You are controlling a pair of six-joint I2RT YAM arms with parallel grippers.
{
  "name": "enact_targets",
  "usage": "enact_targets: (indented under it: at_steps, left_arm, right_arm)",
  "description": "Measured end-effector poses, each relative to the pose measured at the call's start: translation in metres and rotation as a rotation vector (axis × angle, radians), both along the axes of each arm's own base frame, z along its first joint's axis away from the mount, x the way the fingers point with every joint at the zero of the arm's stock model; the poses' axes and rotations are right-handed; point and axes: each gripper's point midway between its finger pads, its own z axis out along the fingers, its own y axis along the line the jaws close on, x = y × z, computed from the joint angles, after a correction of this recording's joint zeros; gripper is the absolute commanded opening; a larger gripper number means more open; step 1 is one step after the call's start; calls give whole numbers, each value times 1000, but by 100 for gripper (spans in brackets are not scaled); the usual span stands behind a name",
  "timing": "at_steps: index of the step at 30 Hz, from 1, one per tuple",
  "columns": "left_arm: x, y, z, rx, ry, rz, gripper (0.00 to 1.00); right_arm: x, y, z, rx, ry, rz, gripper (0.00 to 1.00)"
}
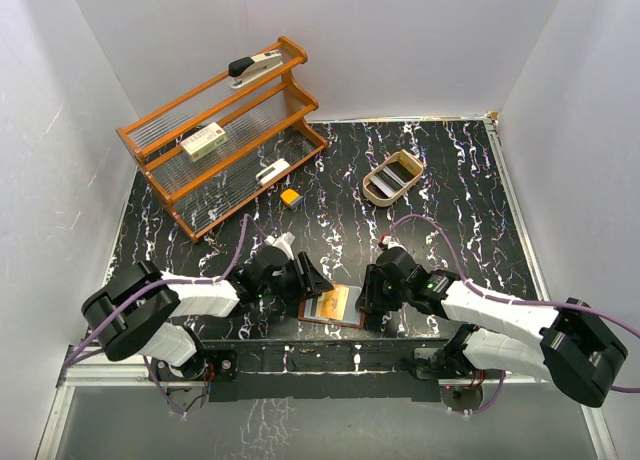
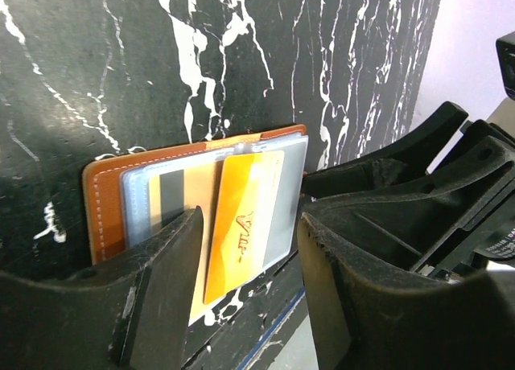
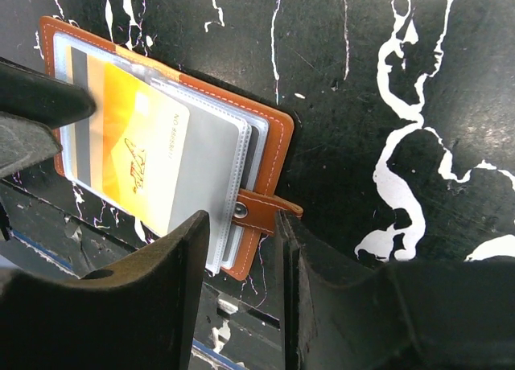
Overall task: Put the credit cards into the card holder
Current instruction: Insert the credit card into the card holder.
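Observation:
The card holder (image 1: 345,318), a reddish-brown wallet, lies open near the table's front edge between my two grippers. It also shows in the left wrist view (image 2: 105,201) and the right wrist view (image 3: 269,145). A credit card (image 2: 241,225), orange fading to grey, lies on its grey pockets. A second card with a dark stripe (image 2: 169,197) sits inside a clear pocket. My left gripper (image 1: 312,280) is open over the orange card (image 2: 251,225). My right gripper (image 1: 370,298) is open, with the closing tab (image 3: 265,209) between its fingertips (image 3: 241,221).
A wooden rack (image 1: 220,130) with a stapler (image 1: 255,65) and a small box stands at the back left. A small yellow-orange block (image 1: 290,196) and a tan oval tray (image 1: 392,178) lie further back. The table's front edge runs just below the wallet.

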Motion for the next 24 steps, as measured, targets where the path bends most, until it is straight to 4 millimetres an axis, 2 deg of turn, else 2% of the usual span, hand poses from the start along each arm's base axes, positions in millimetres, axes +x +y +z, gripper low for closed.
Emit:
enact_targets:
  at_steps: [13,20,24]
  left_arm:
    - [-13,-35,-2,-60,40,-57,42]
    - [-7,-42,3,-57,27,-54,42]
    - [-6,-40,7,-43,23,-45,47]
  right_arm:
    - [2,6,0,23,-8,7,35]
    - [3,8,0,35,-9,6,34]
    - [4,8,0,30,-8,3,36]
